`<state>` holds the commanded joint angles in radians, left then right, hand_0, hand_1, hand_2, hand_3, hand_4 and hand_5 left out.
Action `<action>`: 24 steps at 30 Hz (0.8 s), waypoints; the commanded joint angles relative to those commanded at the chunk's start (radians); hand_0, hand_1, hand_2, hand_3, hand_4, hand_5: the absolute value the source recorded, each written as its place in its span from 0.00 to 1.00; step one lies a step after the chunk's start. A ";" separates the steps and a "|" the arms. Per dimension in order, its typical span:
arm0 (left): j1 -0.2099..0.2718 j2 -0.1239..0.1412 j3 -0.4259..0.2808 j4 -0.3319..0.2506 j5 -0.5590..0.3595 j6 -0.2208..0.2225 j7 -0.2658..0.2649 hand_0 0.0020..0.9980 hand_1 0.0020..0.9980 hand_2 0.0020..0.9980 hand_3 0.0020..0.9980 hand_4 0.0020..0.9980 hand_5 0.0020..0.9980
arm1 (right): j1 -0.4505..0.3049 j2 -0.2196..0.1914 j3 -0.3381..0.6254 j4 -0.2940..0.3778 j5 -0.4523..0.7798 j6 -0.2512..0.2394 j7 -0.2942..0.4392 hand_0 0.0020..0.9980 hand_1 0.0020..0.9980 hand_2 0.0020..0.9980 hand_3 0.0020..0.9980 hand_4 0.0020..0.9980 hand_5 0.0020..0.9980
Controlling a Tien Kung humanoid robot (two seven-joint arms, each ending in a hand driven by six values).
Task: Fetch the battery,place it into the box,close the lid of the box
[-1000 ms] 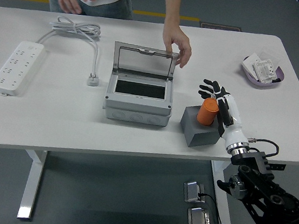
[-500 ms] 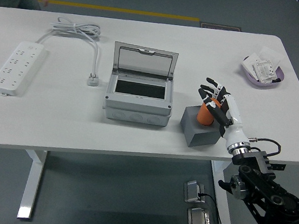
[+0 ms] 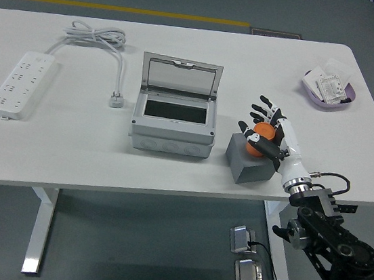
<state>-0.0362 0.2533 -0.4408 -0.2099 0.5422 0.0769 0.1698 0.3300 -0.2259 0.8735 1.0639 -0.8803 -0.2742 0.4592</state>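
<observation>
The battery, an orange cylinder, is being gripped by the right hand on top of a grey block near the tabletop's front edge, right of the middle. The fingers are being held spread behind it, the thumb pressed across its near side, so the hand is being held wide on the battery. Whether it is being lifted clear of the block cannot be told. The box is sitting just left of the block, its lid being held upright at the back and its dark opening being left exposed. A power strip with its coiled cord is lying towards the left edge, and a purple dish of small packets is resting near the back right corner. The left arm is not being shown.

The fetching step is judged to be in hand. Next, the battery is needing to be raised off the block, carried left over the opening and lowered in before the lid is being swung down
</observation>
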 joint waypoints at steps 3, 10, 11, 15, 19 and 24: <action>-0.002 0.000 0.000 0.000 0.001 0.000 0.000 0.63 0.68 0.58 0.57 0.53 0.00 | 0.001 0.000 -0.001 0.000 -0.001 0.000 -0.002 0.88 0.81 0.84 0.95 0.80 0.20; -0.003 -0.001 -0.002 0.000 0.004 0.000 0.000 0.63 0.68 0.58 0.57 0.53 0.00 | -0.001 0.001 -0.004 -0.001 -0.003 0.002 -0.004 0.88 0.82 0.84 0.96 0.81 0.22; -0.003 -0.001 -0.002 0.000 0.003 0.000 0.000 0.63 0.68 0.58 0.57 0.53 0.00 | -0.002 0.001 -0.004 -0.001 -0.003 0.003 -0.005 0.88 0.82 0.84 0.96 0.81 0.22; -0.005 -0.001 0.000 0.000 0.001 0.001 -0.001 0.63 0.68 0.58 0.57 0.53 0.00 | -0.004 0.000 -0.006 -0.003 -0.003 0.004 -0.006 0.88 0.82 0.84 0.96 0.81 0.22; -0.006 -0.001 0.002 0.000 0.000 0.000 -0.002 0.63 0.68 0.58 0.57 0.53 0.00 | -0.008 -0.001 -0.007 -0.004 -0.003 0.007 -0.007 0.88 0.82 0.84 0.95 0.81 0.22; -0.007 -0.002 0.001 0.000 0.001 0.000 -0.002 0.63 0.68 0.58 0.58 0.53 0.00 | -0.012 -0.003 -0.009 -0.006 -0.002 0.008 -0.006 0.88 0.82 0.84 0.95 0.81 0.23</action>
<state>-0.0432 0.2516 -0.4395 -0.2096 0.5435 0.0766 0.1679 0.3181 -0.2289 0.8649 1.0576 -0.8820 -0.2660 0.4530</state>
